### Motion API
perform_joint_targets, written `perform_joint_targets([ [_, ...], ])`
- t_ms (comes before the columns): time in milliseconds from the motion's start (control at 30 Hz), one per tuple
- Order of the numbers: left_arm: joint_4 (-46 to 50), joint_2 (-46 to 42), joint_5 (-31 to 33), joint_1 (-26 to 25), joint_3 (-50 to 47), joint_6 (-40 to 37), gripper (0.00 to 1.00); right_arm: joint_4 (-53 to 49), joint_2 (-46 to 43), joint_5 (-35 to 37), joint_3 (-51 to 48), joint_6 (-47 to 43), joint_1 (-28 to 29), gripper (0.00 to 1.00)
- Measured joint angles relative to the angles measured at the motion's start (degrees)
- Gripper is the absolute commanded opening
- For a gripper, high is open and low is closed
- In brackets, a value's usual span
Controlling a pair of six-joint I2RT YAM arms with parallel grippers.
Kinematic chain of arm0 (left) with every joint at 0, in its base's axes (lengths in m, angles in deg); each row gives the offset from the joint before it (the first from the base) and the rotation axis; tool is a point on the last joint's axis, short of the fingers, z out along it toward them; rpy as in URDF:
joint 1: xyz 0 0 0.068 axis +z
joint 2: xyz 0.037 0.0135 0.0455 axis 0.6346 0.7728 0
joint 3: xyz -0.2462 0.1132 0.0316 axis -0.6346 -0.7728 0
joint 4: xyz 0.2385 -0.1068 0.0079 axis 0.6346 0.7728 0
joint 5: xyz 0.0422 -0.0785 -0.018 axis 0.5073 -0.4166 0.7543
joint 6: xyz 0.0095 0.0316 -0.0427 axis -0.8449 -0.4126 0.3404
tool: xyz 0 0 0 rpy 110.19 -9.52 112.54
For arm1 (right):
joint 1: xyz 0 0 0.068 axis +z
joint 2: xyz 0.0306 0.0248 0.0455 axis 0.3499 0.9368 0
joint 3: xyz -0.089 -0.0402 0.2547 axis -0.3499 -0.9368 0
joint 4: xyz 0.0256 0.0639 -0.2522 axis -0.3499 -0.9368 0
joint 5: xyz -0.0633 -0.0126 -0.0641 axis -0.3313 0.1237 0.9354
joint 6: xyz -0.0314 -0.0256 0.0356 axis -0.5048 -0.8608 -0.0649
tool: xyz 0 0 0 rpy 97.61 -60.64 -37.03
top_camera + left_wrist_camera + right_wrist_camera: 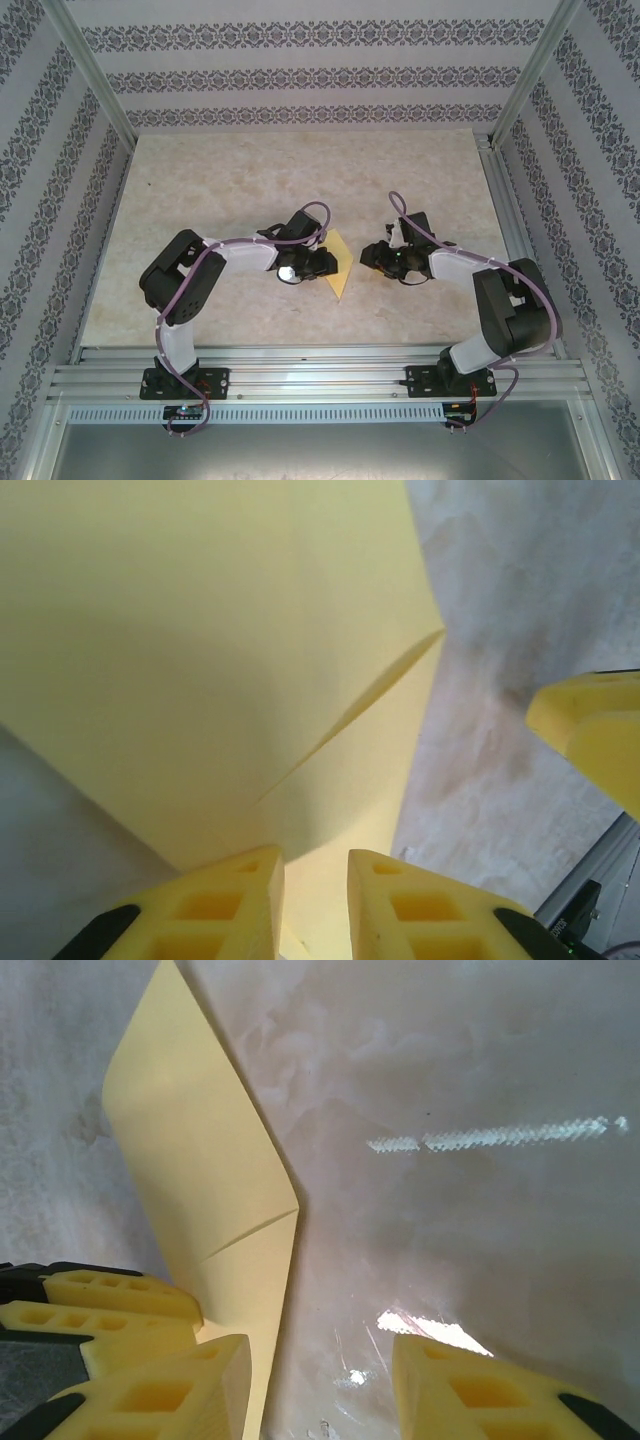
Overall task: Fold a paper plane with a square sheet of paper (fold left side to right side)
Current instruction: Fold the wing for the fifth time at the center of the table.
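The square sheet of paper [341,270] lies mid-table as a creased yellow kite shape with a folded flap. In the left wrist view the paper [200,660] spreads across the frame and runs down between the fingers of my left gripper [315,865]. The jaws stand a narrow gap apart, not pressed together. From above, the left gripper [322,262] sits over the paper's left edge. My right gripper [370,256] is just right of the paper, open. In the right wrist view the gripper [318,1350] has bare table between its fingers, its left finger beside the paper [200,1160].
Marbled beige tabletop [250,180] surrounds the paper. Patterned walls close it in on three sides, and a metal rail [320,365] carrying the arm bases runs along the near edge. A right-gripper finger [590,730] shows beside the paper in the left wrist view.
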Motion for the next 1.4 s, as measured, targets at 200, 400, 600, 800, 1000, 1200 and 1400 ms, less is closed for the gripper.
perform_joint_targets([
  [200,-1.36,0.0,0.0,0.35,-1.9,0.02,0.16,4.48,4.79,-2.12,0.94,2.36,0.15,0.41],
  [400,-2.29,0.0,0.02,0.35,-2.47,0.04,0.15,9.11,8.31,-3.67,1.9,5.16,1.95,0.36],
  [600,-2.47,0.0,0.02,0.35,-2.51,0.04,0.13,11.8,10.51,-4.63,3.96,7.1,4.31,0.26],
  [800,-2.47,0.0,0.17,0.35,-2.54,0.02,0.12,12.44,10.78,-4.74,4.35,7.78,4.57,0.17],
  [1000,-2.47,0.0,0.22,0.35,-2.51,0.02,0.12,10.67,10.1,-3.93,4.87,6.73,5.07,0.1],
  [1200,-2.49,0.0,0.2,0.35,-2.51,0.04,0.16,2.51,9.33,0.85,9.51,1.92,7.26,0.06],
  [1400,-3.72,-0.52,-0.87,0.85,-2.99,0.57,0.31,-4.13,9.33,6.4,12.85,-2.71,9.84,0.05],
])
